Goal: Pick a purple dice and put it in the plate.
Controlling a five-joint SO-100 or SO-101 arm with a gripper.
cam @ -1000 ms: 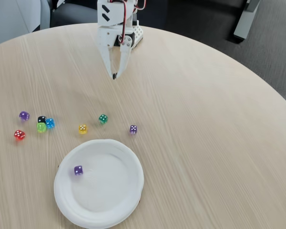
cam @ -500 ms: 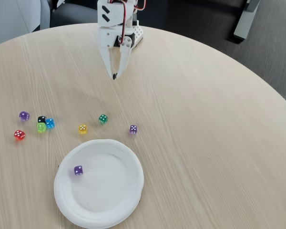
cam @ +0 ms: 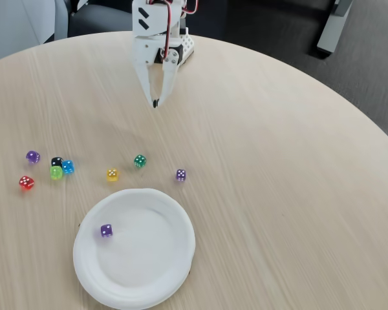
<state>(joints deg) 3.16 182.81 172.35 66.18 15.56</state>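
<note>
- I see the round wooden counter [cam: 278, 194] carrying everything in the fixed view.
- The plate [cam: 149, 258] sits near the counter's front edge.
- The white arm stands at the far side with its claw [cam: 155, 103] pointing down at bare wood, fingertips pressed together and clenched on nothing.
- The purple dice [cam: 107, 230] lies inside the plate, near its left rim.
- A paler purple die [cam: 181, 174] rests on the counter just beyond the plate, with a green die [cam: 140, 161] and a yellow die [cam: 112, 174] to its left.
- Further left I see a blue die [cam: 67, 166], a black die [cam: 56, 161], a lime die [cam: 56, 172], a red die [cam: 26, 183] and a violet die [cam: 32, 156].
</note>
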